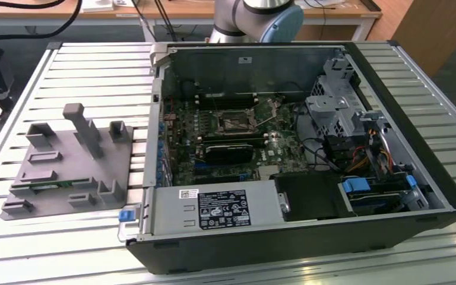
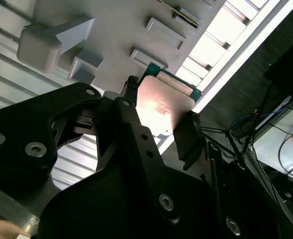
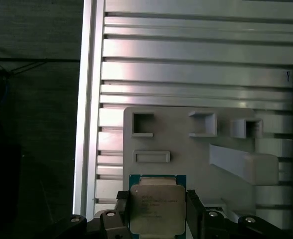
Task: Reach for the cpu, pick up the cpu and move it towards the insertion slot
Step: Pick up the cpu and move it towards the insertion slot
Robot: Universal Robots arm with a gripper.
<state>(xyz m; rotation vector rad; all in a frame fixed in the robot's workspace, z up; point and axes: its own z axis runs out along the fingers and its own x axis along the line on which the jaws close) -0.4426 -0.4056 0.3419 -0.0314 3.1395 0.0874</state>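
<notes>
Hand: the hand (image 3: 157,196) is closed on the cpu (image 3: 156,214) but still wide, with dark fingers (image 3: 121,206) pressed on two opposite edges. Both wrist views show the same pinch.
Cpu: silvery top facing up, held between those fingers off to the exterior view's left of the grey holder (image 3: 186,149), near the bench's edge (it's lifted clear, not resting there).
Holder: lies flat on the slatted metal bench (image 3: 186,74). In the exterior view a thin green memory stick (image 1: 46,185) is parked in it.
Case: the open computer case (image 1: 252,59) lies just beside the holder, on the exterior view's right.
Slot: the insertion slot (image 1: 234,123) is down on the board inside the case, a silver frame with a dark centre. It's well apart from the holder, with the case wall between them.
Worry one: the grip is on thin edges only, so I reckon a jerky move could let the chip twist or slide out.
Worry two: carrying it too low could clip that case wall, I'd guess.
Worry three: if it arrives skewed, the socket contacts could take the damage.
</notes>
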